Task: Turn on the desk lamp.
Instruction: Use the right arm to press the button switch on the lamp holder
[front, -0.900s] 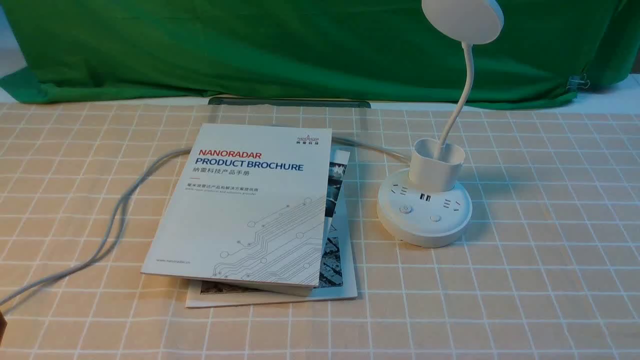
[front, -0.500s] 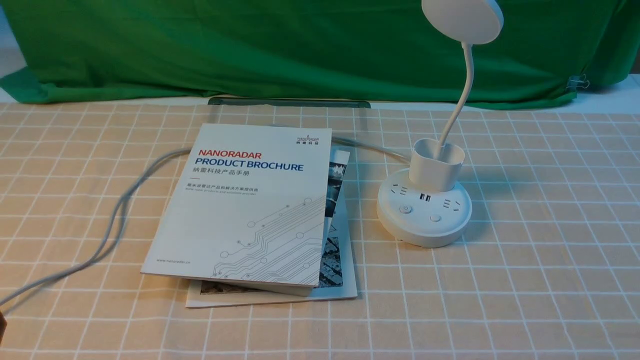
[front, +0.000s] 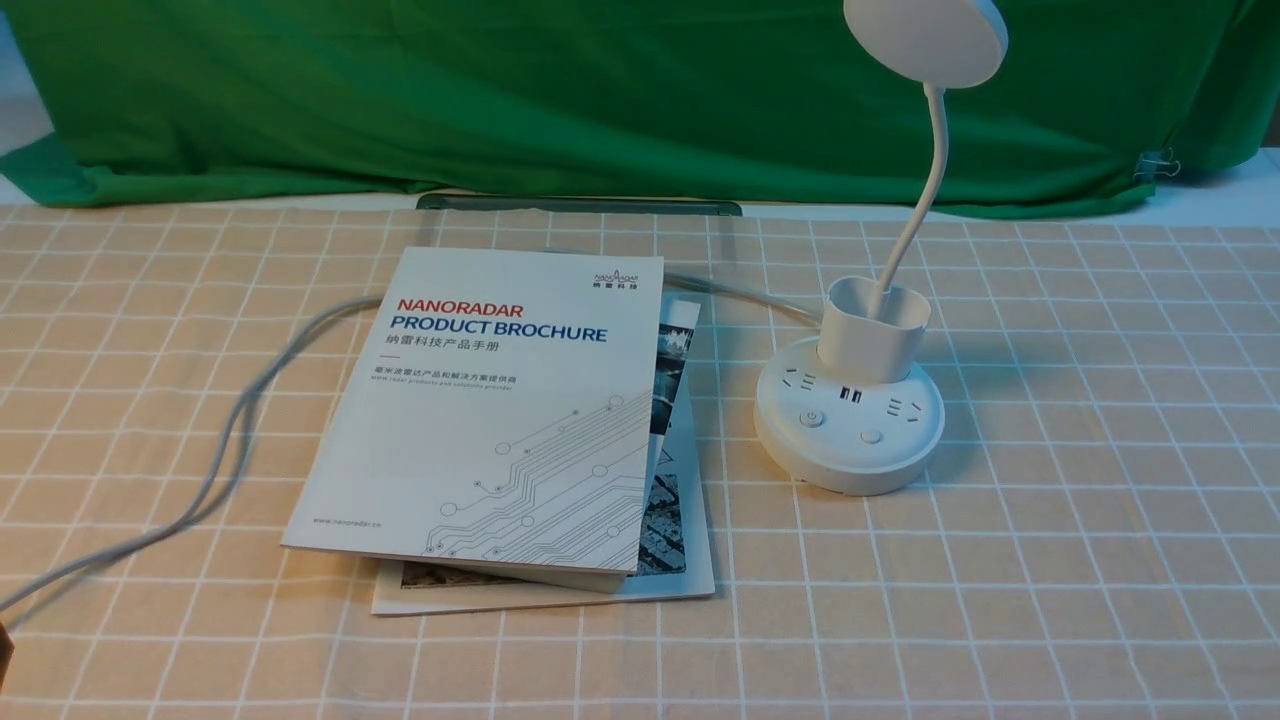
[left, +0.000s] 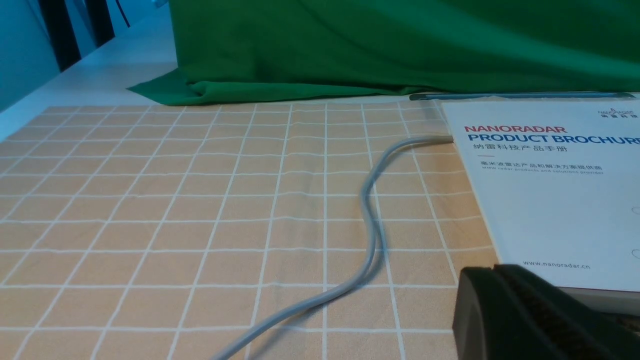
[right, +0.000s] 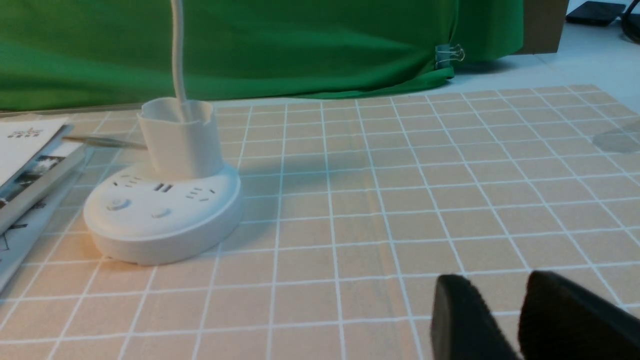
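- Nothing has moved since the earlier front views: the desk lamp (front: 850, 430), brochure (front: 500, 410) and cable (front: 240, 420) sit where they were, and no arm has entered that shot.
- For the task, we judge the approach has not begun. The lamp shows no glow and its buttons are untouched.
- Nearest to us, the right gripper (right: 500, 295) is low over the checked tablecloth (right: 400, 200). Its fingers are slightly apart with nothing between them.
- The left gripper (left: 505, 300) shows only as a dark block beside the brochure's near corner. It is shut with nothing in it.
- The lamp stands right of centre on the table, just right of the brochure stack. It is ahead of the right gripper and toward the brochure side, well apart, with bare cloth between.
- The base (right: 160, 235) faces us with two buttons (right: 117, 204) on its near rim. The one nearer the brochure seems to carry a power mark, so we would aim for that one.
- Behind them are the cup holder (front: 875, 330), then the gooseneck (front: 925, 190).
- The head (front: 925, 35) is cropped at the top edge.
- The green backdrop (front: 600, 90) is farthest.
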